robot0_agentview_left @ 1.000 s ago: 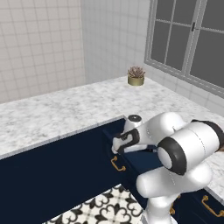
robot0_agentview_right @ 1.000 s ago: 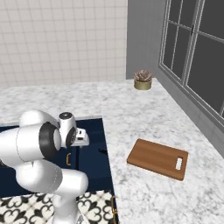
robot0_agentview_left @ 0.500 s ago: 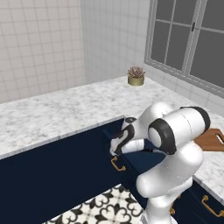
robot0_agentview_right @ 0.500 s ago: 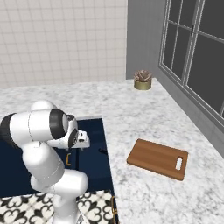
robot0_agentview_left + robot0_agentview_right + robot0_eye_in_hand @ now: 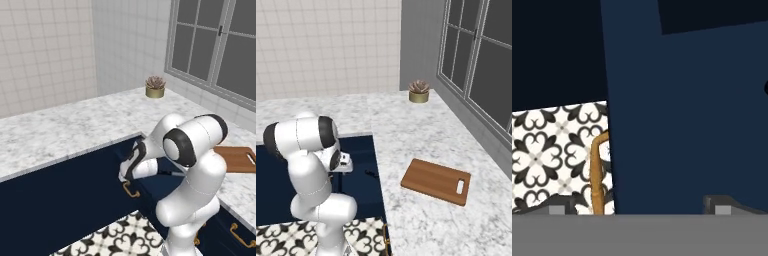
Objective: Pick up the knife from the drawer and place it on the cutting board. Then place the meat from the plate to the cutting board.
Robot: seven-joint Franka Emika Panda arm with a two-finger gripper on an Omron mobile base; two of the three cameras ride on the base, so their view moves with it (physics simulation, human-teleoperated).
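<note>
— Knife [image 5: 371, 173]: a dark sliver inside the open drawer [image 5: 358, 185]?
— Probably. The arm's elbow has risen; the gripper [image 5: 637, 202], fingers spread and empty, hangs above the drawer's brass handle [image 5: 596, 175].

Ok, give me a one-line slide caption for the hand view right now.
Open gripper looking down over the navy drawer, its brass handle standing out against the patterned floor tiles.

Even, soft light fills the rendered kitchen, with no clear source and no glare. The counter [image 5: 421, 135] and wall tiles [image 5: 45, 50] are bright; the window [image 5: 481, 60] panes are flat dark grey. The drawer [image 5: 682, 115] interior is dim, near black at the hand view's top. Shadows are faint. All three pictures are slightly soft and coarse, without edge distortion.
</note>
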